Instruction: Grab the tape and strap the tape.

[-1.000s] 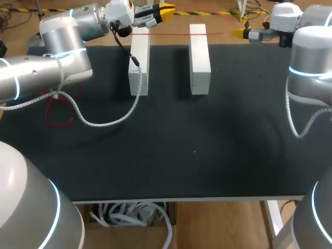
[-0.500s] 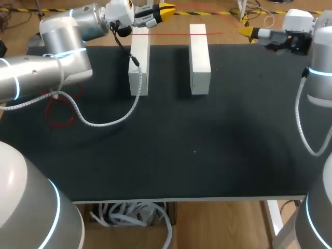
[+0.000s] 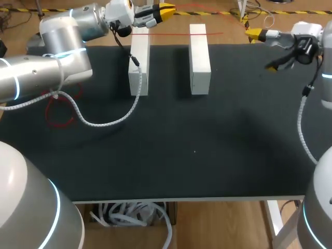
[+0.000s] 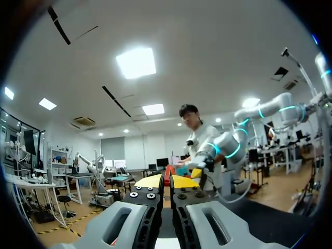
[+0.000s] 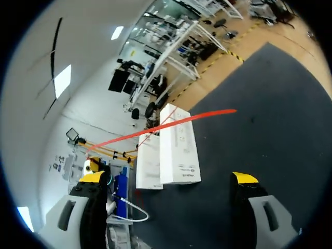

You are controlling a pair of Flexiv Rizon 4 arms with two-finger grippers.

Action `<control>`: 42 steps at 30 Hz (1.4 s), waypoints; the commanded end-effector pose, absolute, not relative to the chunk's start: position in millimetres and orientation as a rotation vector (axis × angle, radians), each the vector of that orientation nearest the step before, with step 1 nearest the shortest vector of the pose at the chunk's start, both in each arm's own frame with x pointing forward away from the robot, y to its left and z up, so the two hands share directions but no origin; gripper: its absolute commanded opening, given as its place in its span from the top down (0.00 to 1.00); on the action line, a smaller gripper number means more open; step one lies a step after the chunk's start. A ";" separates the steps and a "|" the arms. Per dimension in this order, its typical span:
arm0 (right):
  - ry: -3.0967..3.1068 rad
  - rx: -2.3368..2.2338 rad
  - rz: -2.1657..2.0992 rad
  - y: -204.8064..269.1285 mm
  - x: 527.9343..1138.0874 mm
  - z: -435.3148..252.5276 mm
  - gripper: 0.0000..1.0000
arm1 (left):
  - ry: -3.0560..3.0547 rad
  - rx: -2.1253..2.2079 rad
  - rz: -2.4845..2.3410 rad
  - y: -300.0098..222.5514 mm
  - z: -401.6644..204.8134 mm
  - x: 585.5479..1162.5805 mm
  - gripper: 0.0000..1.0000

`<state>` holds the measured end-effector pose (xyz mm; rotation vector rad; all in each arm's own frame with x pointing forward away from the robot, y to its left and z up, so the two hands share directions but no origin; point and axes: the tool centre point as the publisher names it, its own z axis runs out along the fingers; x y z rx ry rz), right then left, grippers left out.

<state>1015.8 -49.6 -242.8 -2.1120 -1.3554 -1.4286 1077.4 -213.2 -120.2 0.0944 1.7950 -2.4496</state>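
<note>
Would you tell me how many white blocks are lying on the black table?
2. The left block lies near the table's far edge, left of the middle; the right block lies parallel beside it, apart. None seems hidden.

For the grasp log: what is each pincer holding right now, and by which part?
The left pincer grips the red tape by one end; the right pincer is open and empty.

Top centre of the head view, the red tape (image 3: 174,34) is too thin to trace its ends; the right arm (image 3: 326,88) is cut off at the right edge
</note>
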 end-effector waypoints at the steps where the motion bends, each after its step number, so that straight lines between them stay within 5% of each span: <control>1: -1.389 -2.104 -1.320 -42.0 1024.4 -241.6 0.00 | 1.795 0.099 -2.454 -212.6 -120.8 1078.5 1.00; 17: -0.710 -2.475 -1.481 -37.6 1018.3 -238.5 0.00 | 1.795 0.099 -2.454 -212.6 -120.8 1078.5 1.00; 27: -0.437 -2.274 -1.507 -44.3 1033.0 -236.9 0.00 | 1.795 0.099 -2.454 -212.6 -120.8 1078.5 1.00; 42: -0.463 -2.515 -1.460 -61.8 1069.1 -237.7 0.00 | 1.795 0.099 -2.454 -212.6 -120.8 1078.5 1.00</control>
